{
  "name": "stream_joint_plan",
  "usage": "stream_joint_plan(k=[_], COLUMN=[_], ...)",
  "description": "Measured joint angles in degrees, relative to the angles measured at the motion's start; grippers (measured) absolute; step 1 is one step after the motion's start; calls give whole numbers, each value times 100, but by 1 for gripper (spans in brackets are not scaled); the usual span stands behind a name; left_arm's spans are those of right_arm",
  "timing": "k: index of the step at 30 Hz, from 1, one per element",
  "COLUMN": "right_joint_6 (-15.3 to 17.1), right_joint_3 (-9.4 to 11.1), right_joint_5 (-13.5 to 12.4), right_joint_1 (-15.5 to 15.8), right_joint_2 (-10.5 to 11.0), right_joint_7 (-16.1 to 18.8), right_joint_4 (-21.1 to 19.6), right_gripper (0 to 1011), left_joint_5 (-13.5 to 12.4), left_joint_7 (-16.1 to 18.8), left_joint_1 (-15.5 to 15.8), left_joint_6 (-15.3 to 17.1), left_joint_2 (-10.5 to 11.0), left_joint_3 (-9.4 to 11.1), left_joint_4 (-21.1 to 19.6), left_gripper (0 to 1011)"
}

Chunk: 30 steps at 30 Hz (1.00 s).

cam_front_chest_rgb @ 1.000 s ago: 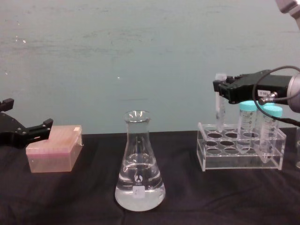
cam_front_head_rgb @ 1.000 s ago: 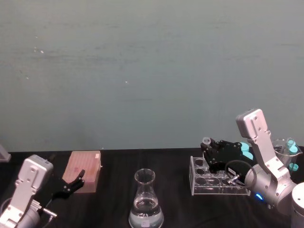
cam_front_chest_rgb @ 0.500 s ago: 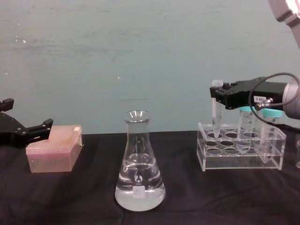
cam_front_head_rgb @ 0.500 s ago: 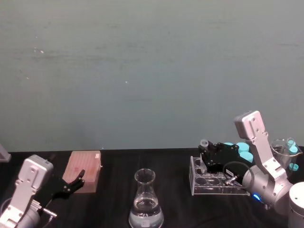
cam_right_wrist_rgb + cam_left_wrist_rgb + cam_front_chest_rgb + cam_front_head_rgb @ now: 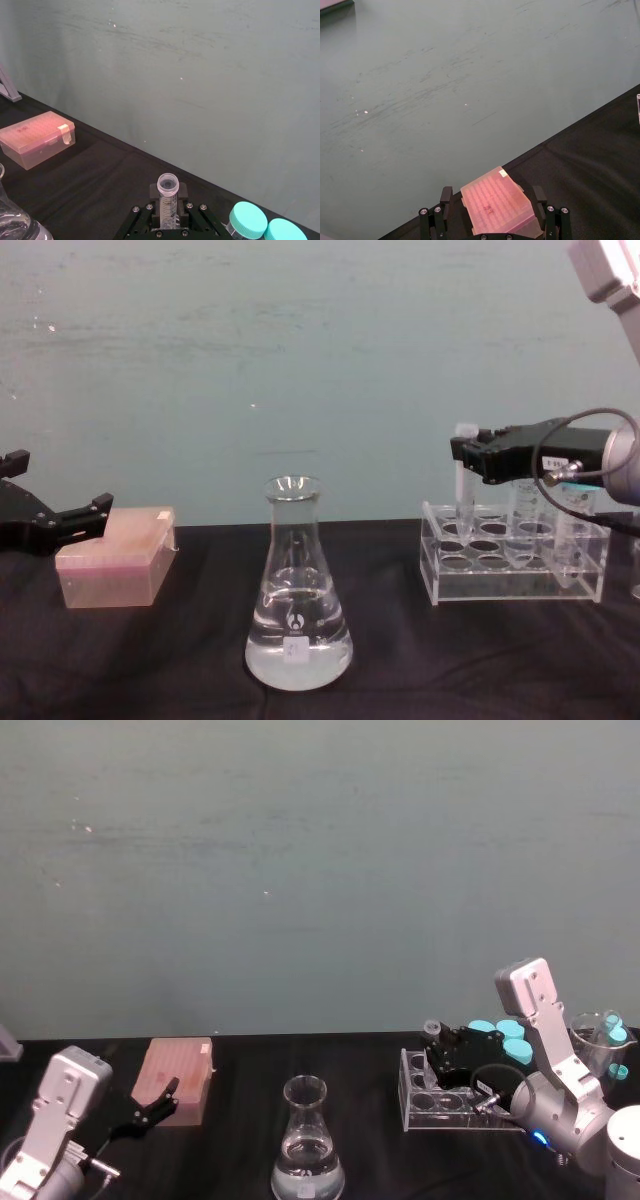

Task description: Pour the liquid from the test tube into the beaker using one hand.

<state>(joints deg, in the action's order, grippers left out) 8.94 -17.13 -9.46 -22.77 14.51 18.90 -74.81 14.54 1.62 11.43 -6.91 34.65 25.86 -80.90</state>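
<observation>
1 arm working: right gripper [image 5: 462, 456] clamps test tube [image 5: 464, 480] over rack [image 5: 515, 555]; next, lower into rack, release.

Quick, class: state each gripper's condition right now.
Left gripper: open, holding nothing, beside the pink box.
Right gripper: closed on the test tube at the rack.

Scuffed teal-green wall [image 5: 300, 870], black cloth-covered table [image 5: 150, 660] beneath, dim even light

Head looks down, chest looks level; both share the beaker [image 5: 307, 1145] and rack [image 5: 515, 565].
</observation>
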Motion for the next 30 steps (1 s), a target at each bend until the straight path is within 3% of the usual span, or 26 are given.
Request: stream_joint_plan(k=[25,30], right_joint_6=[107,104], right_joint_3=[-13,-13], right_joint_5=[-125,-120], right_joint_1=[-38,-37], right_joint_2=[-9,-8], right_joint_7=[2,2], right_joint_4=[88,88], right_gripper=[194,298], left_joint_5=[0,0], left_joint_7=[0,0], left_joint_1=[0,0], left_joint_6=[0,0], left_joint_2=[0,0], left_joint_3=[0,0], left_joint_4=[0,0], left_gripper=[1000,1000])
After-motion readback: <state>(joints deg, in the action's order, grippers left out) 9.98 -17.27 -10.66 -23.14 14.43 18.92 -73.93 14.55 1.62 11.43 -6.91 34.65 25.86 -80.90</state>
